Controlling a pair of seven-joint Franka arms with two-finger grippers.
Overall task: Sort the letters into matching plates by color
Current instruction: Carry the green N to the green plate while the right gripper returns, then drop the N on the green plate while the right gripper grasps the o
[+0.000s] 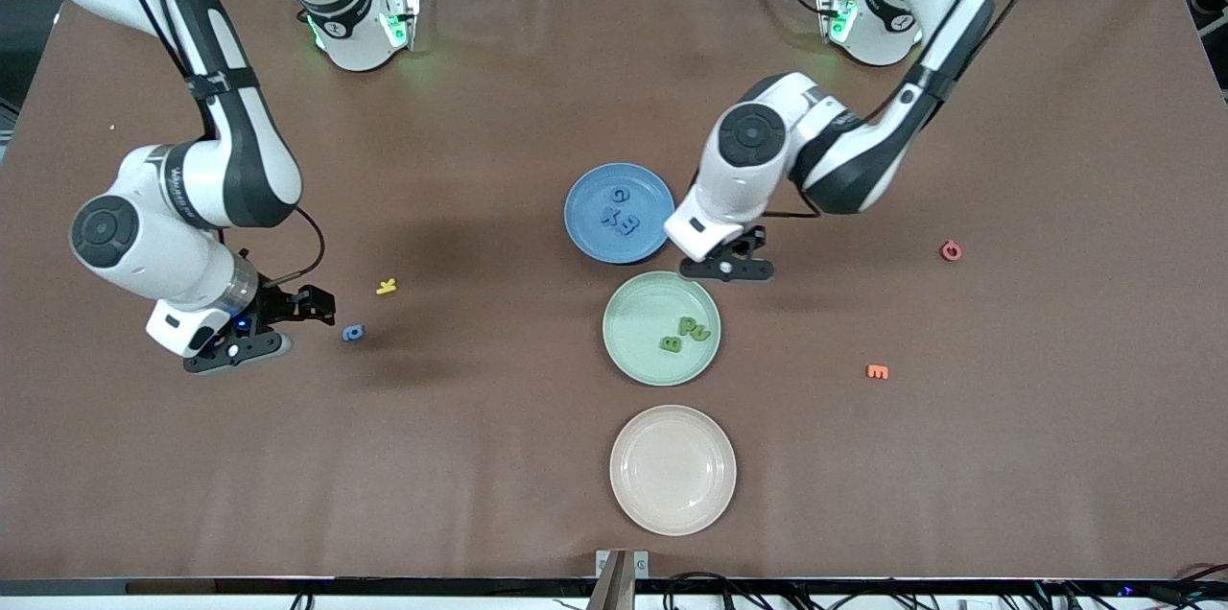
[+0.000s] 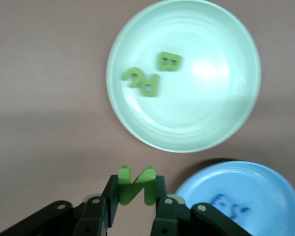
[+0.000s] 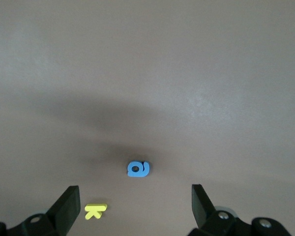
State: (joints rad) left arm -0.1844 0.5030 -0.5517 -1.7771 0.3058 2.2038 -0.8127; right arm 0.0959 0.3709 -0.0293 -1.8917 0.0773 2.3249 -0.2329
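The left end effector (image 2: 136, 196) pinches a green letter (image 2: 136, 184) just beside the green plate (image 2: 236, 118), presumably to drop it among the matching letters. The right end effector (image 3: 135, 206), spread wide, hangs over the table near the blue letter (image 3: 137, 169), likely its next pick.

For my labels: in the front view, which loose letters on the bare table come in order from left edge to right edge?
blue letter → yellow letter → orange letter → red letter

3 plates (image 1: 619, 213), 11 letters (image 1: 353, 333)

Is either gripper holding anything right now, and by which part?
The left gripper pinches a green letter by its two outer edges, near the green plate. The right gripper is open, holding nothing.
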